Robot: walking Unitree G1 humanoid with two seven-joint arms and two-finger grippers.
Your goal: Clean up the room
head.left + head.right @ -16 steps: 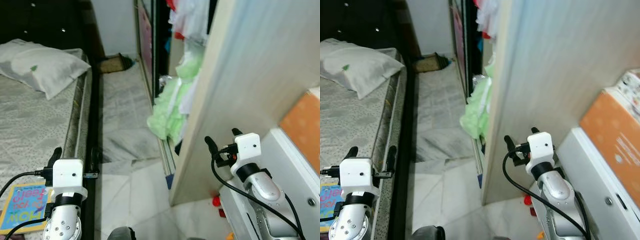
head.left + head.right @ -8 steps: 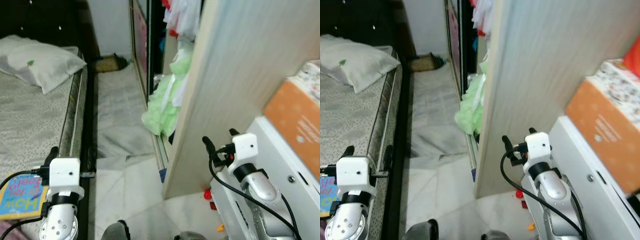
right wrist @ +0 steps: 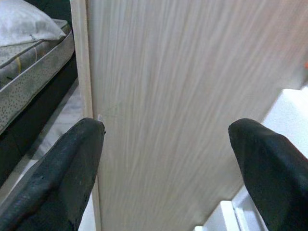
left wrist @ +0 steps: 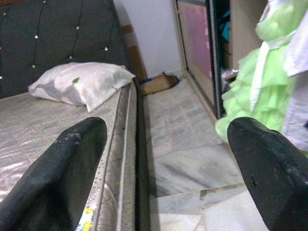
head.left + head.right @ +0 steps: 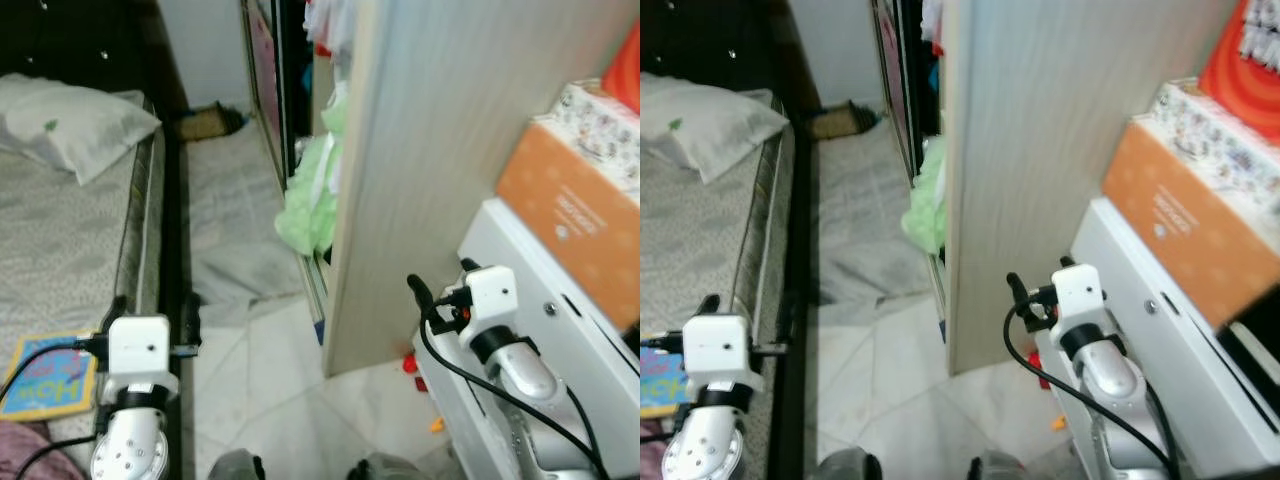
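Note:
A light green garment (image 5: 310, 200) hangs out of the open wardrobe. On the bed's near corner lies a colourful book (image 5: 45, 375), beside a purple cloth (image 5: 30, 450). Small red and orange bits (image 5: 410, 362) sit on the floor at the foot of the wooden panel. My left gripper (image 5: 150, 315) is held open over the bed's edge, holding nothing; in the left wrist view, the left gripper (image 4: 166, 132) faces down the aisle. My right gripper (image 5: 440, 280) is open and empty, close to the wooden panel (image 3: 163, 72).
A bed (image 5: 60, 230) with a white pillow (image 5: 75, 110) runs along the left. A narrow tiled aisle (image 5: 250, 330) leads to a brown mat (image 5: 205, 122). At the right stands a white cabinet (image 5: 560, 340) bearing an orange box (image 5: 570, 220).
The camera has shifted, so the orange box and white cabinet show more and the purple cloth comes into view. Both arms have moved a little, grippers still open.

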